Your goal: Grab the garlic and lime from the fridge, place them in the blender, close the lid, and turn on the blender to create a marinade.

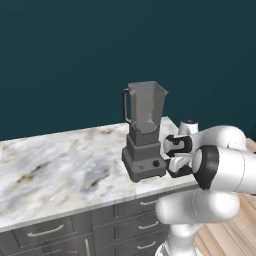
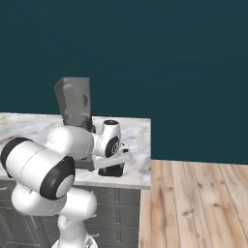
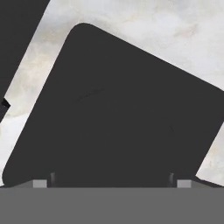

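The black square lid lies flat on the marble counter, right under my hand. My gripper is open, its two tips spread wide just above the lid's near edge and holding nothing. In the base views the hand points down at the counter just right of the blender, whose smoky jar stands on its dark base with the top uncovered. A corner of the blender base shows beside the lid. The garlic, the lime and the fridge are out of view.
The marble counter stretches far to the left of the blender and ends close on the right, where wooden floor begins. Grey drawers sit below. A dark teal wall stands behind.
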Controlling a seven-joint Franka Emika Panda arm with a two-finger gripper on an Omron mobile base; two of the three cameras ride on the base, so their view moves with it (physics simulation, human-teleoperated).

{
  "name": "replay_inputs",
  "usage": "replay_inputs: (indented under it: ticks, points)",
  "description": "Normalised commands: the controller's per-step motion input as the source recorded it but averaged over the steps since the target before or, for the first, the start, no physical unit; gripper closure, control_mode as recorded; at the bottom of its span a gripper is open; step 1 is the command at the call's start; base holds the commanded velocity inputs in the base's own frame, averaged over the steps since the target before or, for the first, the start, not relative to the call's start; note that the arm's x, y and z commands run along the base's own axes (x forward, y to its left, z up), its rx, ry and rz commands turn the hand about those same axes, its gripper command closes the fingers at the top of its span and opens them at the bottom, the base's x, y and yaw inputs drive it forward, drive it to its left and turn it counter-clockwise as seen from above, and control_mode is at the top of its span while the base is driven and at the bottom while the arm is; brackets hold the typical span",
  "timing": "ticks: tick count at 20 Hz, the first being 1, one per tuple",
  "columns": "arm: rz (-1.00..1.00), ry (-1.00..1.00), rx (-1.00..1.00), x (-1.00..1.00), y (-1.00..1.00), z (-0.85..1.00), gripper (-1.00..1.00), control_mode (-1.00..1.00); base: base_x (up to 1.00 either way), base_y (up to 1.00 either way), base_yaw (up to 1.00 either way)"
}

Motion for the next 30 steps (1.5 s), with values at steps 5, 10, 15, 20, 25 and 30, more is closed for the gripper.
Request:
replay_inputs:
  ticks: [5,10,15,20,25,30]
  points:
    - [0.0,0.0,0.0,0.01,0.03,-0.31,1.0,-1.0,0.0,0.0,0.0]
    - [0.0,0.0,0.0,0.02,0.06,-0.1,1.0,-1.0,0.0,0.0,0.0]
    - [-0.02,0.0,0.0,-0.02,-0.02,0.13,1.0,-1.0,0.0,0.0,0.0]
    - [-0.09,-0.03,0.0,-0.18,-0.12,0.69,1.0,-1.0,0.0,0.0,0.0]
    - [-0.08,-0.12,0.0,-0.17,-0.01,1.0,1.0,-1.0,0.0,0.0,0.0]
    - [-0.09,-0.13,0.0,-0.23,0.0,1.0,1.0,-1.0,0.0,0.0,0.0]
